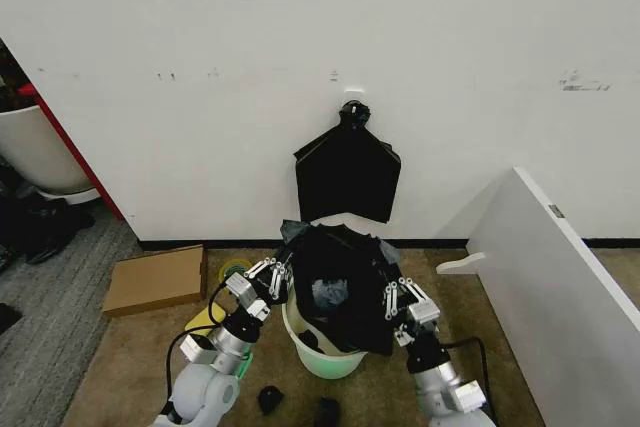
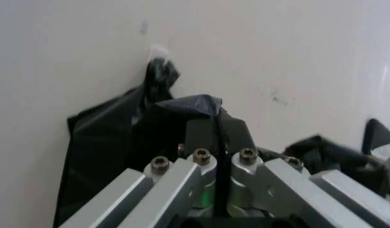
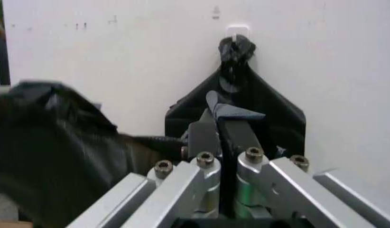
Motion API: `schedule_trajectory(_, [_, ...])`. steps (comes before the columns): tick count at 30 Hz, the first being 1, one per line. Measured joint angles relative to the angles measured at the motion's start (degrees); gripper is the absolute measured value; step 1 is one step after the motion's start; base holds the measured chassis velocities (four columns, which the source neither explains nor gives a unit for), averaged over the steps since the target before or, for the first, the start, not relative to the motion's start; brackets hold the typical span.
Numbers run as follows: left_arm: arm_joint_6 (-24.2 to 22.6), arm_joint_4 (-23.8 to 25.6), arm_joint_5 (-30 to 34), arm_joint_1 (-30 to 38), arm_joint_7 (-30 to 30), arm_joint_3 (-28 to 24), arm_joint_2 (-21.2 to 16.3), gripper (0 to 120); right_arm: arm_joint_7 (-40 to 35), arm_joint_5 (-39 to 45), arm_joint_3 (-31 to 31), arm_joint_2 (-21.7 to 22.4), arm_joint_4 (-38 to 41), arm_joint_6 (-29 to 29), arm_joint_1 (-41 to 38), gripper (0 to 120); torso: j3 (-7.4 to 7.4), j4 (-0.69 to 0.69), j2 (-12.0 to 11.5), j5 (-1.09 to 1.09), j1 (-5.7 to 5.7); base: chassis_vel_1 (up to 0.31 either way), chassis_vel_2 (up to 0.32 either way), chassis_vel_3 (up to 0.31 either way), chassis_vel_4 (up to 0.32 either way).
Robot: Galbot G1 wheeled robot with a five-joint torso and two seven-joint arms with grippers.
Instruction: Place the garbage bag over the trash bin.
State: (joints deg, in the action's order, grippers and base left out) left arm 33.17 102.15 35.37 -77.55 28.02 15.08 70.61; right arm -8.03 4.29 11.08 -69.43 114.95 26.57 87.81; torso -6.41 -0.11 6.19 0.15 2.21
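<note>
By a white wall (image 1: 200, 47), both grippers' fingers pinch the garbage bag (image 1: 340, 282) over the trash bin (image 1: 325, 359).

A flat black bundle (image 1: 347, 173), gathered to a top knot, is being held on a white wall hook (image 3: 236, 31). A flattened cardboard box (image 1: 156, 279) is lying on the brown floor near the wall. A white board (image 1: 560, 297) is being propped at a slant nearby. Two small black lumps (image 1: 270, 399) are lying on the floor. A large white tub (image 1: 38, 149) is standing beside a red strip (image 1: 72, 152).
</note>
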Motion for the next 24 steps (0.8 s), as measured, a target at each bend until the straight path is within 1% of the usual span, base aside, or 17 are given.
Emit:
schedule_trajectory(4, [1.26, -3.9, -1.62, 0.91, 0.17, 0.22, 0.46, 0, 1.21, 2.77, -1.42, -0.42, -1.82, -0.12, -1.91, 0, 0.0, 0.0, 0.0, -0.01, 0.0, 0.0, 0.0, 0.0, 0.0])
schedule_trajectory(9, [2.63, -6.15, -3.98, 1.48, -0.11, 1.13, 0.63, 0, 3.31, 4.02, -2.75, -0.77, -3.34, 0.64, -2.96, 0, 0.0, 0.0, 0.0, -0.01, 0.0, 0.0, 0.0, 0.0, 0.0])
schedule_trajectory(18, [2.78, -5.01, -5.24, 0.84, -0.26, 2.0, 0.2, 0, 9.07, 12.89, -8.57, -0.91, -2.61, 1.37, -3.32, 0, 0.0, 0.0, 0.0, -0.01, 0.0, 0.0, 0.0, 0.0, 0.0])
schedule_trajectory(21, [2.86, -4.67, -5.77, 0.66, -0.26, 2.04, 0.29, 0, 9.85, 12.99, -9.36, -1.17, -3.47, 1.46, -3.32, 0, 0.0, 0.01, 0.0, -0.01, 0.0, 0.0, 0.0, 0.0, 0.0])
schedule_trajectory(24, [3.2, -3.84, -6.94, 0.48, -0.24, 1.91, 0.41, 0, 10.63, 12.33, -9.34, -2.67, -5.87, 2.11, -3.64, 0, 0.0, 0.0, 0.0, 0.0, 0.0, 0.0, 0.0, 0.0, 0.0])
